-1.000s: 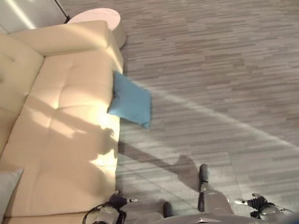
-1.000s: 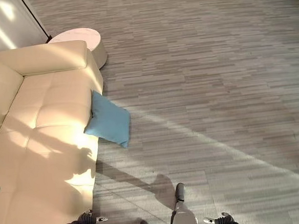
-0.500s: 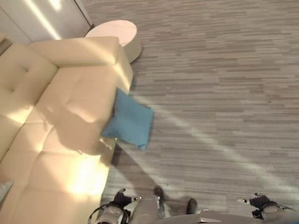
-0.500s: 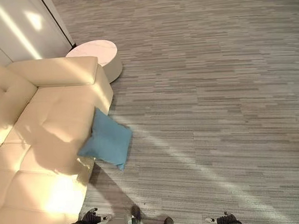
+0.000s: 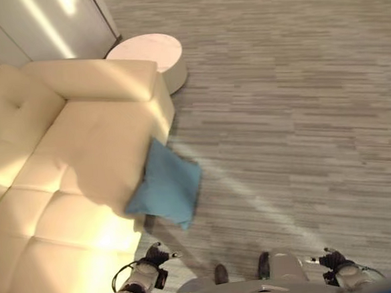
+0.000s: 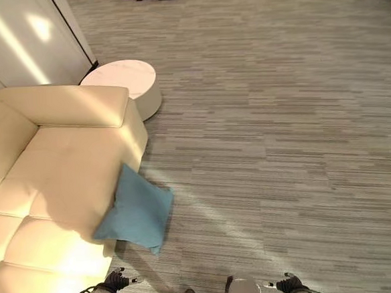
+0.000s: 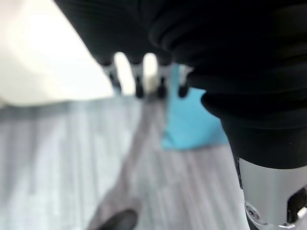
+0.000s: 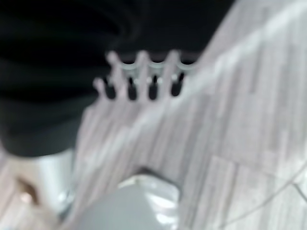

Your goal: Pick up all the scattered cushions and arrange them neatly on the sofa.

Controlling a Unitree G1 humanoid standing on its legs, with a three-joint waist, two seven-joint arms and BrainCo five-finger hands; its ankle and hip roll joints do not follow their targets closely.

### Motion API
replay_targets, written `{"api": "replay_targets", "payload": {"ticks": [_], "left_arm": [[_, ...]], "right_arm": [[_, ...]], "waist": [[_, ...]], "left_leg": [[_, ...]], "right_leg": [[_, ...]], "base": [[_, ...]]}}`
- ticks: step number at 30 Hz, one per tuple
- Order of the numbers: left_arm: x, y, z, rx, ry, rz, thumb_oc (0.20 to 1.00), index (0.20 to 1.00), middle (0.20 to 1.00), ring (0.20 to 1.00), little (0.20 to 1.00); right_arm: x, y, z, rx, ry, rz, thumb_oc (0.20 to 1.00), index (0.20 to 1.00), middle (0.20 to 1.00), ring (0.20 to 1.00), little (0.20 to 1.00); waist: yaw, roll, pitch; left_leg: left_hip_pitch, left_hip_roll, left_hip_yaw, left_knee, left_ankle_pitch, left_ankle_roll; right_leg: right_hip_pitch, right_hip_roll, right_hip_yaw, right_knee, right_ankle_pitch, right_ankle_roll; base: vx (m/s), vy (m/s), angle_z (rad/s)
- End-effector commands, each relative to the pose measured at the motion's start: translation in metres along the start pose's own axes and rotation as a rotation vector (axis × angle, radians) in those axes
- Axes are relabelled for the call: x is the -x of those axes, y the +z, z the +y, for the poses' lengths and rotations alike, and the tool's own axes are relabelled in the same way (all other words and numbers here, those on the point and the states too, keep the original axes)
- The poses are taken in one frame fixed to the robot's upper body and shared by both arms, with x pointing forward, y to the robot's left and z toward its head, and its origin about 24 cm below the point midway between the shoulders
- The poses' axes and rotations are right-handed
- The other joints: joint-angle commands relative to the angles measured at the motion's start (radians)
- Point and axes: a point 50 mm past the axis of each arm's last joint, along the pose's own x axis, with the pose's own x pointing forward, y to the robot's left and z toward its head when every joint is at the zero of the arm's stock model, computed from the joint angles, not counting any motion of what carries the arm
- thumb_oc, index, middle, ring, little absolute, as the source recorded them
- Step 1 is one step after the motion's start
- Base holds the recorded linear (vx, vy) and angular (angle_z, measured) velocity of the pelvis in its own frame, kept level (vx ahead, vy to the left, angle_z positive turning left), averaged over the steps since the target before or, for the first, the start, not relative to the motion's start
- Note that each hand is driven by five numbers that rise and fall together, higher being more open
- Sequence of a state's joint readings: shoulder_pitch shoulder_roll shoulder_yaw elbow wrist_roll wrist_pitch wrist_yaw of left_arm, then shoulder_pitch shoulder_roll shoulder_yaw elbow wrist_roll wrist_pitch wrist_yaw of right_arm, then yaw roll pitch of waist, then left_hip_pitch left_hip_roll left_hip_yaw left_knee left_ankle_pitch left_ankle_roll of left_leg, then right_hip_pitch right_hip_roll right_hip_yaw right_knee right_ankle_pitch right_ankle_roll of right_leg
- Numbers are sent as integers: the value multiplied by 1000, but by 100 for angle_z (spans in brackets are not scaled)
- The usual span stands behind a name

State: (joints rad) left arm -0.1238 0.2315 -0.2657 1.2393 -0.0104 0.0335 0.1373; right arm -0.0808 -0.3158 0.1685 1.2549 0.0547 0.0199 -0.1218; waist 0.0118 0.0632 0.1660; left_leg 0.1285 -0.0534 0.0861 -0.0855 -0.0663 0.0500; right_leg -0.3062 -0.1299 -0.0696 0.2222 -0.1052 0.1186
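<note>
On my left side, the cream sofa (image 5: 69, 169) is stretching along the room, its smooth, leather-like seat quilted into soft squares and its padded armrest lying as a long rounded block at the far end. Beyond that armrest, a low round table (image 5: 150, 50) with a pale, flat top is standing on the floor. A square blue cushion (image 5: 165, 187) of matte fabric is leaning against the sofa's front edge, one part lying up on the seat and its lower corner hanging toward the floor (plump in the middle, pointed at the corners). My left hand (image 5: 155, 256) is hanging low just beside the sofa's front, near the cushion, its fingers straight and holding nothing. Grey carpet (image 6: 282, 134), streaked in short woven bands, is spreading across the rest. My right hand (image 5: 334, 261) is hanging over it, fingers relaxed and empty.
</note>
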Motion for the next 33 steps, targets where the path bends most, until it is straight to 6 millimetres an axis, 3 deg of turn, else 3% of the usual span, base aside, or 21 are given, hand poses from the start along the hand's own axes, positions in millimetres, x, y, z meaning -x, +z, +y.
{"api": "replay_targets", "payload": {"ticks": [1,3,5,7,8,10,11,13,16,17,19,20,22,25,26,27,31,33], "left_arm": [[2,-6,-4,20,7,3,1000,1000,1000,1000,1000],[3,-18,-5,29,9,38,1000,1000,1000,1000,1000],[4,-23,-7,31,5,59,1000,1000,1000,1000,1000],[4,-22,-9,33,1,58,1000,1000,1000,1000,1000],[3,-18,-10,29,-2,45,1000,1000,1000,1000,1000],[3,-15,-9,29,-1,39,1000,1000,1000,1000,1000],[2,-9,-8,19,-4,20,1000,1000,1000,1000,1000],[3,-10,-10,10,-11,22,1000,1000,1000,1000,1000],[3,-13,-10,3,-14,31,1000,1000,1000,1000,1000],[3,-14,-9,-4,-13,34,1000,1000,1000,1000,1000],[3,-20,-7,4,-11,52,1000,1000,1000,1000,1000],[4,-26,-5,21,-4,69,1000,1000,1000,1000,1000],[5,-29,-4,18,-4,81,1000,1000,1000,1000,1000],[4,-28,0,9,-1,79,1000,1000,1000,1000,1000],[3,-27,2,2,4,72,1000,1000,1000,1000,1000],[3,-24,3,-14,4,63,1000,1000,1000,1000,1000],[2,-21,4,-18,5,45,1000,1000,1000,1000,1000],[2,-18,4,-22,7,35,1000,1000,1000,1000,1000]], "right_arm": [[0,-13,-19,4,-57,44,1000,1000,1000,1000,1000],[1,-19,-17,14,-48,62,1000,1000,1000,1000,1000],[1,-19,-17,22,-47,62,1000,1000,1000,1000,1000],[1,-21,-20,10,-58,61,1000,1000,1000,1000,1000],[2,-22,-23,-5,-68,57,1000,1000,1000,1000,1000],[2,-22,-22,-11,-68,58,1000,1000,1000,1000,1000],[2,-27,-21,-18,-64,74,1000,1000,1000,1000,1000],[4,-34,-21,-20,-65,94,1000,1000,1000,1000,1000],[5,-38,-19,-29,-63,101,1000,1000,1000,1000,1000],[5,-40,-17,-29,-61,104,1000,1000,1000,1000,1000],[5,-40,-15,-15,-55,106,1000,1000,1000,1000,1000],[4,-34,-12,5,-42,87,1000,1000,1000,1000,1000],[4,-34,-8,7,-30,85,1000,1000,1000,1000,1000],[3,-26,-6,21,-15,60,1000,1000,1000,1000,1000],[3,-22,-5,24,-14,50,1000,1000,1000,1000,1000],[2,-20,-4,23,-13,38,1000,1000,1000,1000,1000],[2,-16,0,16,3,29,1000,1000,1000,1000,1000],[2,-12,1,4,7,18,1000,1000,1000,1000,1000]], "waist": [[-12,-13,-15],[-17,-25,-35],[-14,-29,-48],[-9,-37,-50],[-8,-54,-40],[-13,-60,-37],[-10,-68,-29],[-7,-70,-29],[-7,-67,-28],[-12,-63,-24],[0,-67,-18],[20,-71,-17],[29,-75,-23],[29,-77,-4],[25,-74,8],[16,-70,11],[-1,-64,5],[-20,-69,7]], "left_leg": [[-13,18,-25,74,0,-78],[1,33,-46,83,-15,-98],[-11,52,-68,100,1,-115],[-44,81,-52,157,19,-137],[-97,104,-5,256,42,-147],[-112,124,33,286,45,-146],[-134,139,87,283,54,-143],[-155,118,114,253,46,-131],[-206,113,205,195,101,-129],[-204,126,264,165,130,-137],[-214,114,262,166,135,-134],[-209,95,214,174,107,-116],[-192,88,210,166,87,-97],[-146,55,170,141,57,-56],[-135,52,152,138,55,-46],[-131,51,124,133,55,-42],[-90,30,43,92,56,-50],[-78,13,-14,89,52,-53]], "right_leg": [[112,10,47,-161,207,65],[138,4,26,-180,216,67],[160,21,20,-180,204,52],[192,18,-27,-190,187,39],[228,15,-66,-197,172,20],[246,15,-93,-199,160,13],[284,22,-132,-206,137,1],[307,25,-162,-208,123,2],[331,40,-220,-197,95,-8],[342,47,-241,-191,83,-10],[357,51,-276,-156,51,-14],[355,36,-280,-104,33,-12],[351,12,-295,-36,28,3],[258,-57,-276,190,113,46],[226,-59,-252,260,125,44],[189,-26,-192,294,125,37],[136,56,-55,170,88,10],[112,100,66,58,106,13]], "base": [[273,-328,86],[226,-336,106],[100,-316,94],[58,-381,48],[56,-381,85],[48,-252,141],[55,-187,100],[70,-168,64],[92,-98,75],[186,-41,104],[189,20,73],[139,72,21],[160,113,-4],[109,147,14],[87,108,37],[101,74,68],[160,-1,77],[175,-71,92]]}}
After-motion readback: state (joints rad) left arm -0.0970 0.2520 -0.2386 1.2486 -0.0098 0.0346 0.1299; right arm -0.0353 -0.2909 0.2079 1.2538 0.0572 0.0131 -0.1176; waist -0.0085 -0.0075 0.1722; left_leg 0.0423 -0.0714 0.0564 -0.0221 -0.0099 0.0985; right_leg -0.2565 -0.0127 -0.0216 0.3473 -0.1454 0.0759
